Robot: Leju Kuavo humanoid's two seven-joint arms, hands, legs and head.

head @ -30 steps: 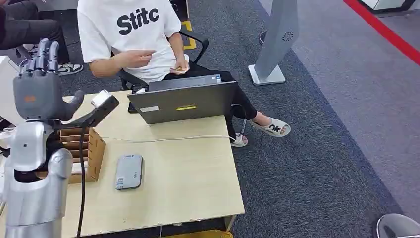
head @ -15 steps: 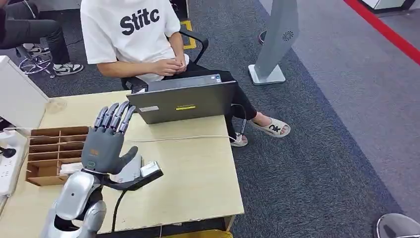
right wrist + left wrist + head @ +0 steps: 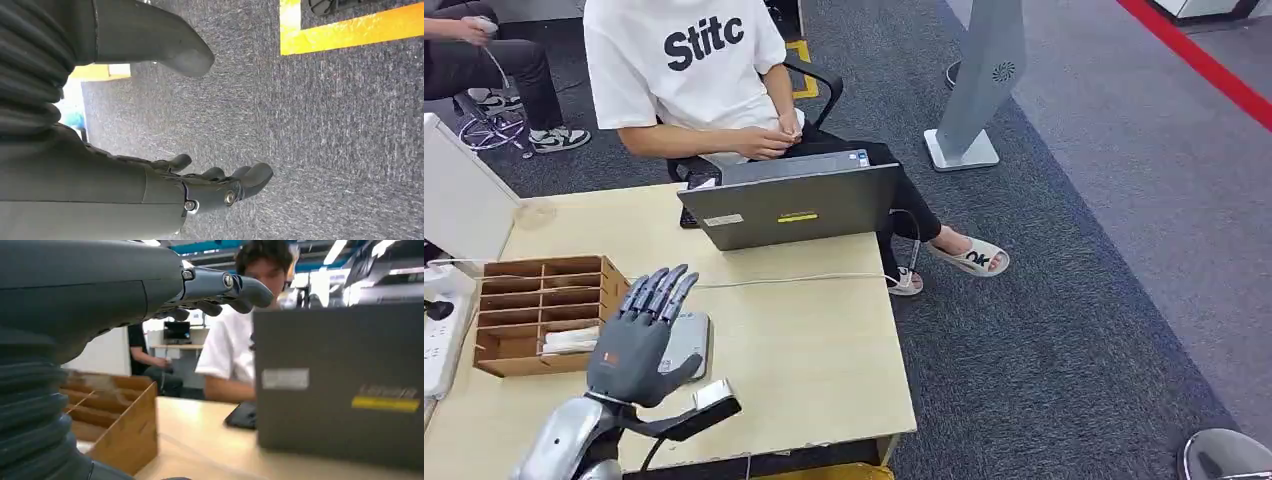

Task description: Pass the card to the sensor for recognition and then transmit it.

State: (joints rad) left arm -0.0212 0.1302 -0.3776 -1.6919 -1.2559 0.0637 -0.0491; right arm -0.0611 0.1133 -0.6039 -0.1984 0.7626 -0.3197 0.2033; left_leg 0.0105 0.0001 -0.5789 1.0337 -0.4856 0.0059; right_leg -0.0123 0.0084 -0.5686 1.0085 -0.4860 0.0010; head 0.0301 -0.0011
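My left hand [image 3: 642, 338] hovers low over the near part of the wooden table [image 3: 814, 370], fingers spread and straight, holding nothing. It partly covers the flat grey sensor [image 3: 690, 340] lying on the table. A wooden divided box [image 3: 544, 305] stands just left of the hand, with white cards [image 3: 567, 343] lying in a front compartment. In the left wrist view the left hand [image 3: 100, 295] spans the picture above the box [image 3: 125, 430]. My right hand [image 3: 165, 192] hangs over grey carpet, fingers loosely extended and empty.
A grey laptop [image 3: 794, 205] stands at the table's far edge with a person seated behind it, hands together in the lap. A white cable [image 3: 794, 280] crosses the table. A white power strip [image 3: 439, 320] lies at the left edge. A grey stand [image 3: 979, 90] is on the carpet.
My left arm has come down from a raised pose at the left and now sits low over the sensor near the front edge. The person's hands have dropped to the lap.
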